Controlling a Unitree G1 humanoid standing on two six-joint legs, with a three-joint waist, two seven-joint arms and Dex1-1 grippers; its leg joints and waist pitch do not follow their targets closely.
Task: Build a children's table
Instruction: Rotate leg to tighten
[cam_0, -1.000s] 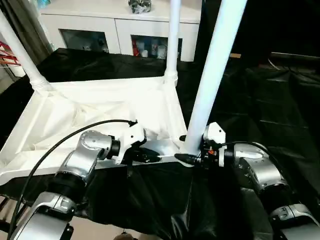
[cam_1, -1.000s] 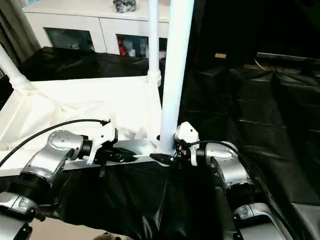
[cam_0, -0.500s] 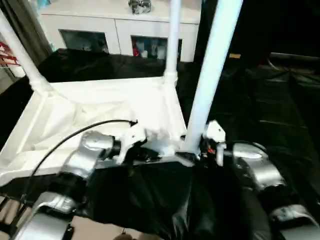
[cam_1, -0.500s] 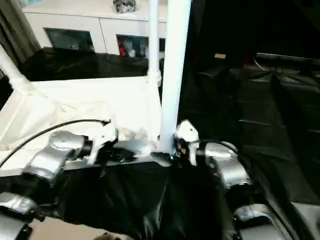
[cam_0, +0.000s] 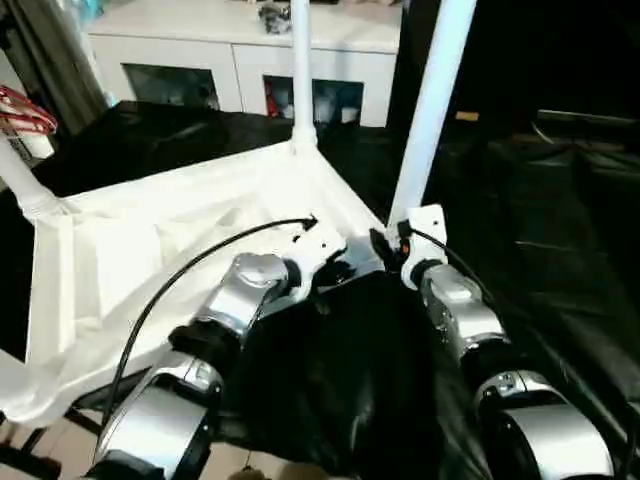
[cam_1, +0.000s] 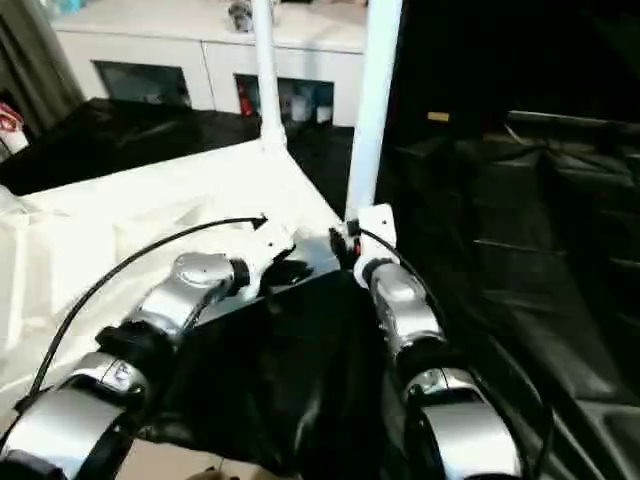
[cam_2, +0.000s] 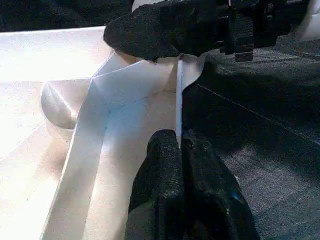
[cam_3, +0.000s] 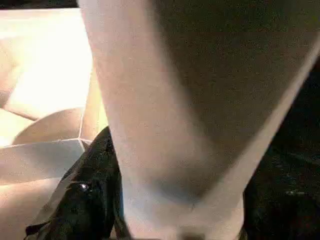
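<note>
The children's table (cam_0: 190, 235) lies upside down at centre left of the head views on a black-draped worktop (cam_0: 560, 230), its ribbed white underside up and white tapered legs standing from its corner sockets. The left end effector (cam_2: 178, 150) is pinched shut on the thin near rim; the right end effector (cam_0: 385, 245) clasps the base of the nearest leg (cam_0: 428, 110). Open black cover extends right; a white cabinet (cam_0: 240, 60) stands at the top; no writing is readable.

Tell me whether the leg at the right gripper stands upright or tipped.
Upright. The leg rises nearly straight from the tabletop's near corner, with the right gripper at its base, like the far leg.
</note>
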